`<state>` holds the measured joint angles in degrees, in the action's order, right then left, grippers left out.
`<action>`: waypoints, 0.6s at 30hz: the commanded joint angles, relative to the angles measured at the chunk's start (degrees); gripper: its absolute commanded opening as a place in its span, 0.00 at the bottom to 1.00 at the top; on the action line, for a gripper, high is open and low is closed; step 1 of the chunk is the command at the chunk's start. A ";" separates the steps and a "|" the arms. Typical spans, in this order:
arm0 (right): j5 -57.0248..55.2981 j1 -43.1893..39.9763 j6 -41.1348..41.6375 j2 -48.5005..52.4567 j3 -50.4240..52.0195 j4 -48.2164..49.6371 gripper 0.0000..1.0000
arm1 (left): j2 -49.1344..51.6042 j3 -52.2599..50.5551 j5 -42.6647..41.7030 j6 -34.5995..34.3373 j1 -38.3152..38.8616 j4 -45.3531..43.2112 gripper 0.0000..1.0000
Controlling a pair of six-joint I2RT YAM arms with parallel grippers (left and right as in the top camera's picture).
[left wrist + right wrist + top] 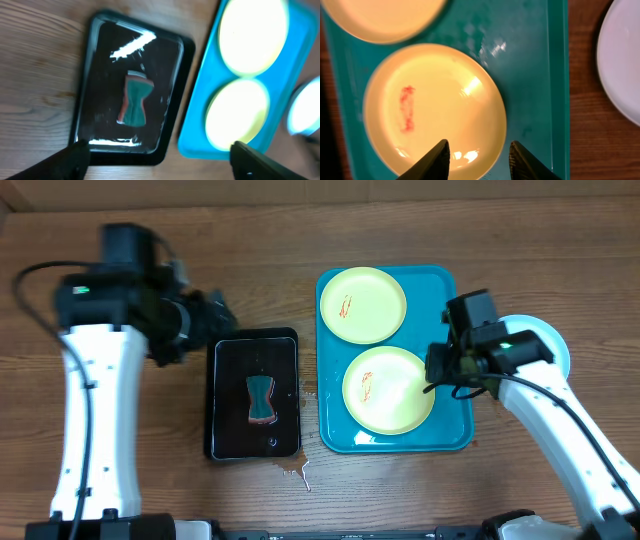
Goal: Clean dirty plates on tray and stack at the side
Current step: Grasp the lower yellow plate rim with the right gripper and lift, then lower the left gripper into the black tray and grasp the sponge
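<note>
The nearer yellow-green plate (435,110) looks light, stiff and slick, best pinched at its rim; right gripper (477,145) and left gripper (159,147) both stand spread.

Smeared plate (435,107) on tray (530,75), fingers (431,162) apart

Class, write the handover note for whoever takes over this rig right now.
Left gripper: fingers open, empty, near the black tray holding the sponge.
Right gripper: fingers open, empty, over the near yellow plate.
That plate and the far yellow plate lie on the turquoise tray, both red-smeared.
The blue plate sits beside the tray.
Done: perhaps the blue plate.
Left: wipe both yellow plates, stack them.
</note>
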<state>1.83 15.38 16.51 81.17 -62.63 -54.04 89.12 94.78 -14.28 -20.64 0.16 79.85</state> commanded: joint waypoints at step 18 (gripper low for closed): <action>3.91 -0.09 -0.04 -2.71 -1.62 -5.49 0.41 | 5.97 -39.82 14.21 -7.02 15.63 -34.21 0.47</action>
<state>5.37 15.38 16.47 78.72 -63.57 -59.66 91.15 56.93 0.93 -26.92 15.99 46.96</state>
